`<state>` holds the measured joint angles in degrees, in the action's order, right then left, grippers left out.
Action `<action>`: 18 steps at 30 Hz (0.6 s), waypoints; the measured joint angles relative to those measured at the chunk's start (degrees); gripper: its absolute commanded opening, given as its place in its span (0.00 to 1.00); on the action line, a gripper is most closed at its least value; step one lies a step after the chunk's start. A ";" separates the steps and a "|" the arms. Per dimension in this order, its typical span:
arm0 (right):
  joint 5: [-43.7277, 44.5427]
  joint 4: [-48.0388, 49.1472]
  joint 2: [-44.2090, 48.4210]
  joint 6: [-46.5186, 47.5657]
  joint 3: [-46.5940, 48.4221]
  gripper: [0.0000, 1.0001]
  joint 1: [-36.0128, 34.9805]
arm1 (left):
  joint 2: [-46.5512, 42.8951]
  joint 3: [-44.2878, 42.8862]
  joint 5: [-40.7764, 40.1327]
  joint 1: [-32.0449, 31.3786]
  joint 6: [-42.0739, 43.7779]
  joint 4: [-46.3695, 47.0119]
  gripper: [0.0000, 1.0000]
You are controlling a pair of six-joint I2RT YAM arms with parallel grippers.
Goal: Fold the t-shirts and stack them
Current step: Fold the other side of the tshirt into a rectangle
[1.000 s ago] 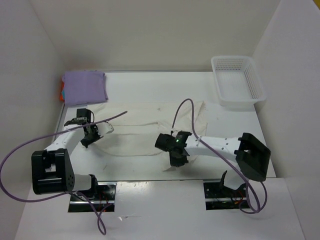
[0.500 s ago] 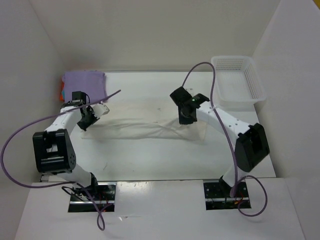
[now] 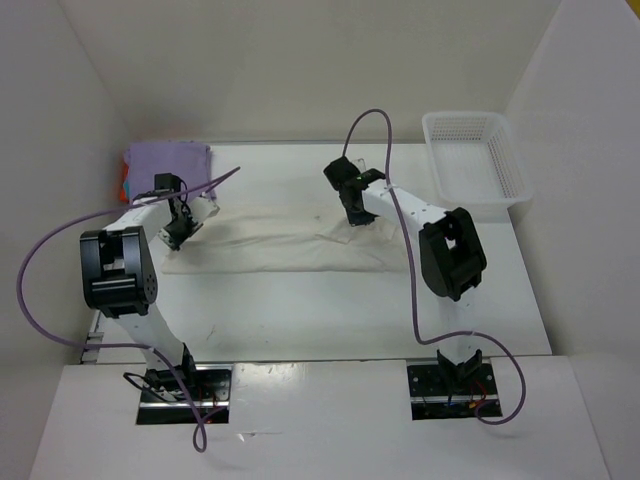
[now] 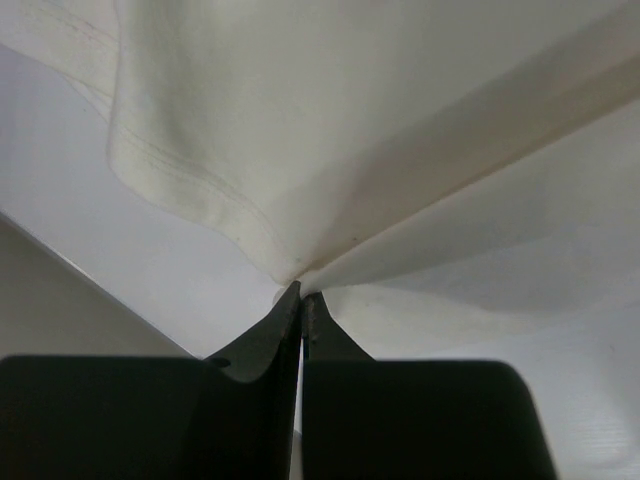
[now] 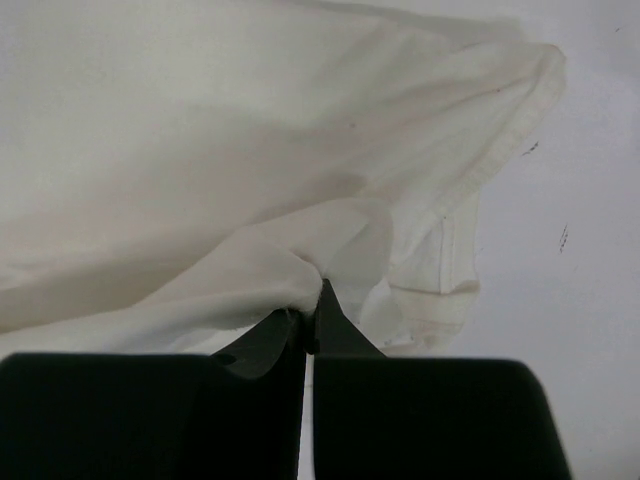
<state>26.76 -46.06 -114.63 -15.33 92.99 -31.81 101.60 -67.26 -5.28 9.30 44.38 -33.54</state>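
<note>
An off-white t-shirt (image 3: 270, 245) lies as a long band across the middle of the table. My left gripper (image 3: 178, 232) is shut on its left end, and the left wrist view shows the cloth (image 4: 330, 130) pinched at the tips of that gripper (image 4: 300, 295). My right gripper (image 3: 352, 215) is shut on its back right part; the right wrist view shows a fold of cloth (image 5: 250, 180) caught at the tips of that gripper (image 5: 312, 300). A folded lavender t-shirt (image 3: 168, 172) sits at the back left on an orange one (image 3: 124, 185).
A white mesh basket (image 3: 475, 163) stands at the back right corner. Purple cables loop from both arms over the table. White walls close in the left, back and right sides.
Both arms have swung from the near side to the back of the table, carrying the off-white shirt's near edge over it, so the shirt now lies as a narrower band.
</note>
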 measured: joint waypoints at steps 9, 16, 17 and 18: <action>3.43 -0.02 -5.73 0.87 2.58 0.00 0.17 | 4.42 -1.90 -4.59 -1.75 -2.73 2.89 0.05; 5.07 -0.35 -9.51 -0.42 5.92 0.33 0.39 | 6.29 -3.67 -7.21 -2.51 -5.70 4.52 0.25; 5.18 -0.37 -9.97 -0.79 6.58 0.36 0.66 | 6.34 -3.72 -7.80 -2.60 -6.01 4.85 0.33; 5.29 -0.42 -10.49 -1.38 7.58 0.39 1.14 | 6.43 -3.78 -8.48 -2.71 -6.75 5.14 0.35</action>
<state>32.05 -46.48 -125.12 -16.71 100.57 -30.68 108.03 -71.05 -13.76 6.59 37.63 -28.40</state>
